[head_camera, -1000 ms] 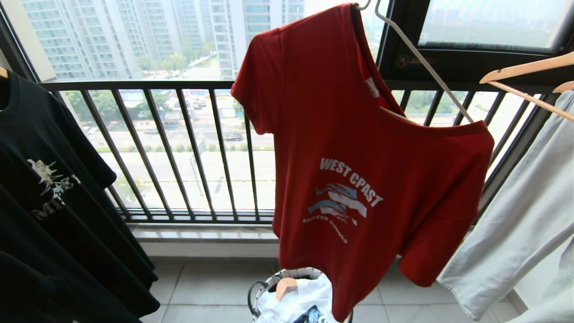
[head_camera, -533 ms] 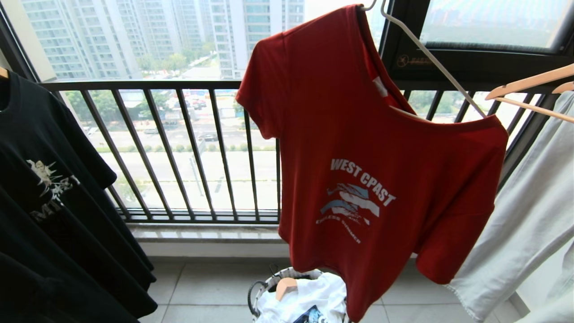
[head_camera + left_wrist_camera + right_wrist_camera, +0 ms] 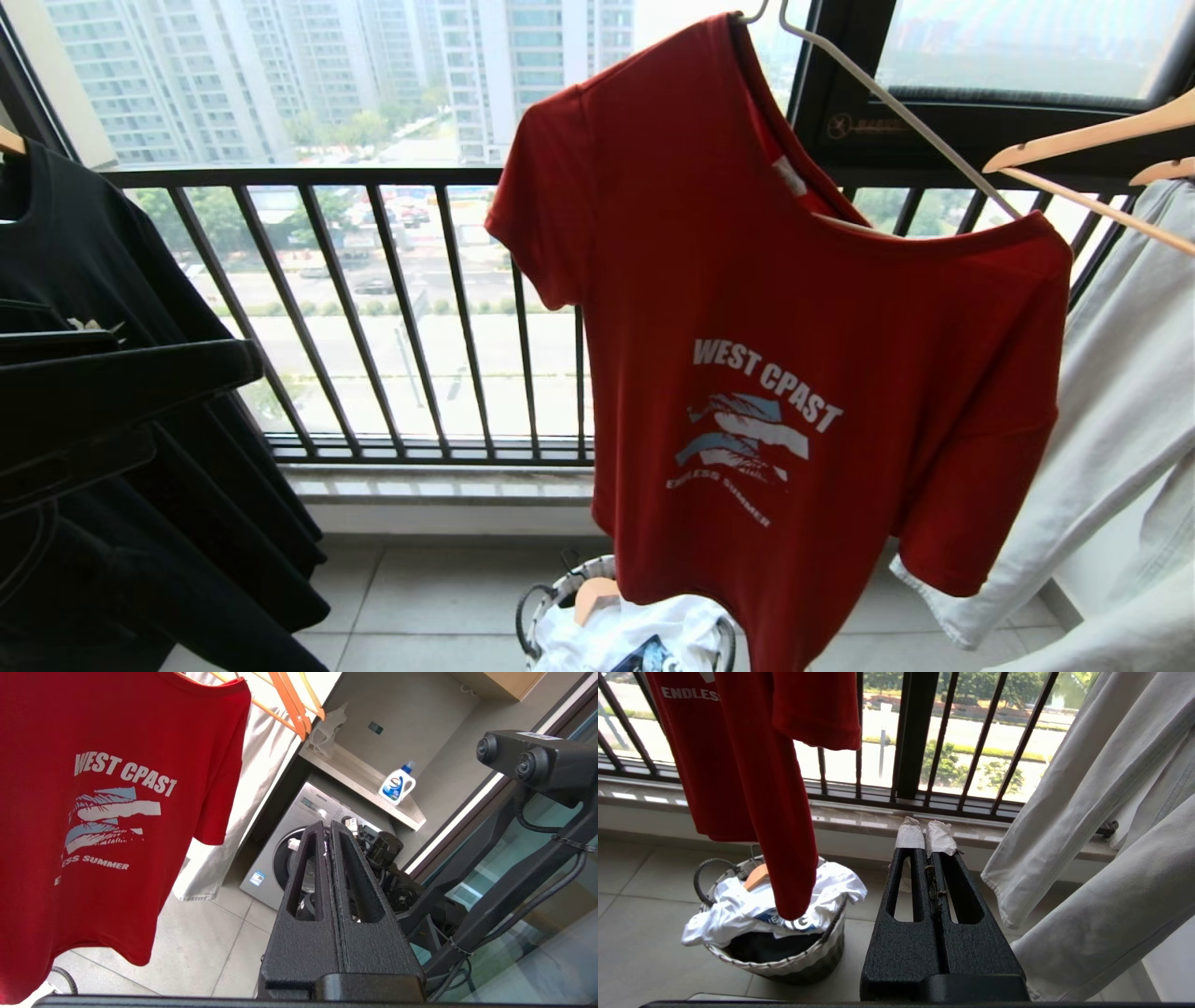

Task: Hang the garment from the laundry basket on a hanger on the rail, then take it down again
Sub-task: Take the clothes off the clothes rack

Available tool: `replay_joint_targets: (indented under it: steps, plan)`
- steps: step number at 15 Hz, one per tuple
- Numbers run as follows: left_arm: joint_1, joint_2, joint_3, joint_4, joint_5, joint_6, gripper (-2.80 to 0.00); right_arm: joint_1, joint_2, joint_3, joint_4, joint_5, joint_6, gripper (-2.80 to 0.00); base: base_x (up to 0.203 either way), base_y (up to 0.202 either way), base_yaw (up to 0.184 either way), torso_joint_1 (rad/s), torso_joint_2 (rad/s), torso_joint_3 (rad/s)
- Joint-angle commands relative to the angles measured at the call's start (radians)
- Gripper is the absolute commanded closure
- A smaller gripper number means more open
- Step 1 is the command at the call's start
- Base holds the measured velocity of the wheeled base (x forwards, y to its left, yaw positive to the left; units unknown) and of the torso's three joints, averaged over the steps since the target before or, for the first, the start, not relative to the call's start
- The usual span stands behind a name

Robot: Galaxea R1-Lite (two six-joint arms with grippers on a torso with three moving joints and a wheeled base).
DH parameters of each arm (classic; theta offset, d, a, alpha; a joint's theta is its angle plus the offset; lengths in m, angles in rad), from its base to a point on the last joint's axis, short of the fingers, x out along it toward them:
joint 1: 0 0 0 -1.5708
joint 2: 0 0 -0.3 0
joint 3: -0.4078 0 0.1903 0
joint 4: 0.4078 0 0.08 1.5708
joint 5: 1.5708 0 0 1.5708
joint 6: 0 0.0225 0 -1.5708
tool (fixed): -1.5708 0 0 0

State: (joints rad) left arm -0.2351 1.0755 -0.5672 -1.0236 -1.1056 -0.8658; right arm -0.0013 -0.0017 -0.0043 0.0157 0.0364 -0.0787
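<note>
The garment (image 3: 747, 308), a red T-shirt with a white and blue "WEST" print, hangs askew on the thin off-white hanger (image 3: 896, 107), whose hook runs out of the top of the head view. Its hem dangles over the laundry basket (image 3: 537, 607) on the floor, which the right wrist view shows as a woven basket (image 3: 784, 961). My left gripper (image 3: 238, 366) reaches in from the left edge, shut and empty, well left of the shirt (image 3: 93, 812). In its own view the left gripper (image 3: 328, 826) points past the shirt. The right gripper (image 3: 926, 835) is shut, empty, low beside the basket.
A black T-shirt (image 3: 84, 243) hangs at the left behind my left arm. A pale garment (image 3: 1111, 373) on a tan wooden hanger (image 3: 1083, 140) hangs at the right. The balcony railing (image 3: 373, 177) is behind. A white garment (image 3: 738, 905) fills the basket. A washing machine (image 3: 299, 826) stands to the side.
My left gripper has come into the head view from the left edge, in front of the black T-shirt. The red T-shirt has swung slightly to the right on its hanger.
</note>
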Motion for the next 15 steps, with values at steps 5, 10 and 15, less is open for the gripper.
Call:
replay_joint_targets:
  steps: [5, 10, 15]
  plan:
    - [-0.215, 0.084, -0.044, 0.159, 0.45, 0.241, 0.0, 0.0, 0.002, 0.0, 0.0, 0.0, -0.001, 0.0, 0.0, 0.0, 0.0, 0.0, 0.0, 0.0]
    - [-0.308, 0.11, -0.175, 0.554, 0.84, 0.559, 0.0, 0.0, 0.002, 0.0, 0.0, 0.0, -0.001, 0.0, 0.0, 0.0, 0.0, 0.0, 0.0, 0.0]
    - [-0.309, 0.13, -0.172, 0.545, 0.843, 0.557, 0.0, 0.0, 0.002, 0.0, 0.0, 0.0, -0.001, 0.0, 0.0, 0.0, 0.0, 0.0, 0.0, 0.0]
